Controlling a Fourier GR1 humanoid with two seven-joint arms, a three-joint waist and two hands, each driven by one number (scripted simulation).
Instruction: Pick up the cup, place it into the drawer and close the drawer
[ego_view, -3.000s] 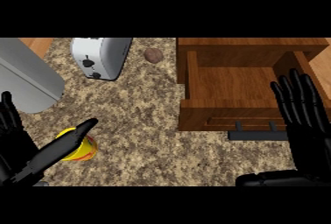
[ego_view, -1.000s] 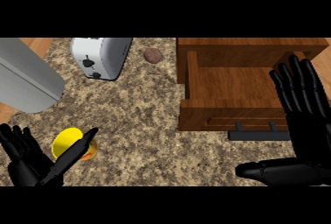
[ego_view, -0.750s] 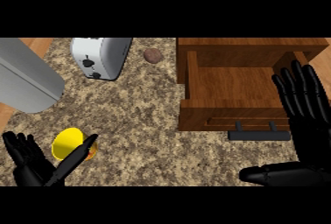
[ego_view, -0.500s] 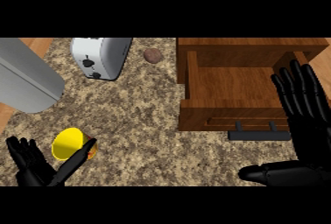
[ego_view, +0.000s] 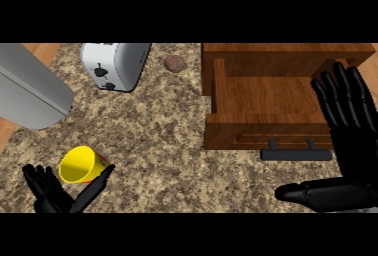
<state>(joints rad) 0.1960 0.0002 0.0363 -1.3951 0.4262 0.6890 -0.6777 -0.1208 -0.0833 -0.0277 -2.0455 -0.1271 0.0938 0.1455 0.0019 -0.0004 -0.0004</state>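
Zero grasp so far: left hand (ego_view: 55, 194) has drawn back, fingers released; yellow plastic cup (ego_view: 80, 164) lies just beyond them.

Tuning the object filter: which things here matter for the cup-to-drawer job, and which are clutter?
Job: yellow cup, open drawer, drawer handle, left hand, right hand.
Clutter: toaster, small brown object, large grey object.

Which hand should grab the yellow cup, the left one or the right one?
Left. The left hand is open just beside the yellow cup, at the counter's near left. The right hand is open far across, by the open drawer.
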